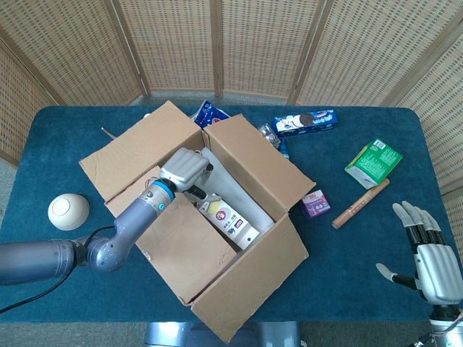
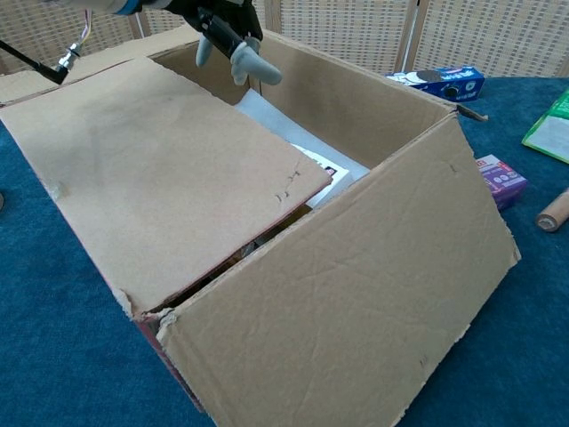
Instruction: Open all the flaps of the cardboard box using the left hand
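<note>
The brown cardboard box [image 1: 206, 217] sits mid-worktop [image 1: 362, 275], three flaps spread outward, one creased flap [image 2: 151, 169] lying inward over its contents. The left robot hand [image 1: 187, 171] hovers over the opening, fingers apart, empty. The right robot hand [image 1: 427, 259] rests open.

Left hand [image 1: 187, 169] over box [image 1: 253, 271] opening; upturned bowl left of box.

White upturned bowl left on blue table [image 1: 362, 275]; cookie pack [image 1: 304, 122], green packet [image 1: 373, 163], wooden stick [image 1: 359, 204], purple box [image 1: 316, 204] right.
</note>
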Controlling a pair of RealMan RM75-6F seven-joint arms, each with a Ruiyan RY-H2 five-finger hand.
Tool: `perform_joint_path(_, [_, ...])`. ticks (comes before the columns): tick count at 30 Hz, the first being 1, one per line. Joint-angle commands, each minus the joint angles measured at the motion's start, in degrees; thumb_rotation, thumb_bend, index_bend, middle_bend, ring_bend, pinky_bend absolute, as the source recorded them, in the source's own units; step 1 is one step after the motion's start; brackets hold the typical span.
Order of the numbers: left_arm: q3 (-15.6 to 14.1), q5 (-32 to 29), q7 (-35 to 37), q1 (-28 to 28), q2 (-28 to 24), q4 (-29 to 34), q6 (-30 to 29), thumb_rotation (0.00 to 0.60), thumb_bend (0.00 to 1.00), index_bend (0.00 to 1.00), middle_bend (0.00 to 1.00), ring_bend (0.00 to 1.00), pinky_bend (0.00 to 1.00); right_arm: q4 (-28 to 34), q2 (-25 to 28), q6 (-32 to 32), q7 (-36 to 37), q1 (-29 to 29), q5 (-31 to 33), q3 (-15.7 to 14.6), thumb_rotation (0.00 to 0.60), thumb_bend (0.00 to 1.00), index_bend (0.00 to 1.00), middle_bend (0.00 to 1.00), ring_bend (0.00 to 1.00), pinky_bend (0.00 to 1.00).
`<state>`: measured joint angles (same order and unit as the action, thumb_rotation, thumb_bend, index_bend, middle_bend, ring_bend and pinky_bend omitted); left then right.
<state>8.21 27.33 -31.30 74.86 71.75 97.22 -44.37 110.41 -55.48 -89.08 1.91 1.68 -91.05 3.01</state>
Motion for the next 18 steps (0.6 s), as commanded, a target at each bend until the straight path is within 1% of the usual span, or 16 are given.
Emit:
perform_joint_path(1, [-0.42,-0.35,-0.37,0.49,0.55,-0.35,-0.11,0.288,0.00,0.62,0.51,0.36,0.53,-0.03,0.06,-0.08,0.13,-0.04,-0.01,0.01,0.600,0.00,0.00,0.00,0.00,0.00])
perform_joint_path(9, [-1.68,-1.78,-0.81,1.27,0.06,0.93,0.73,0.289,0.00,0.63,0.55,0.40,0.60,-0.19,0.14,-0.11,0.49,-0.05,0.04,0.05,0.600,0.00,0.00,0.00,0.00,0.00])
perform_joint_path(12, [-2.63,-0.79,-1.39,1.41,-1.78,2.80,1.67,0.289,0.00,0.64,0.57,0.42,0.63,-0.21,0.15,-0.13,0.47,-0.08,0.04,0.03,0.600,0.00,0.00,0.00,0.00,0.00])
perform_joint_path(18, [-4.39,0.95,-2.07,1.41,-6.29,6.81,2.85,0.290,0.00,0.65,0.59,0.44,0.64,-0.18,-0.05,-0.15,-0.05,-0.05,-0.06,0.05,0.600,0.00,0.00,0.00,0.00,0.00])
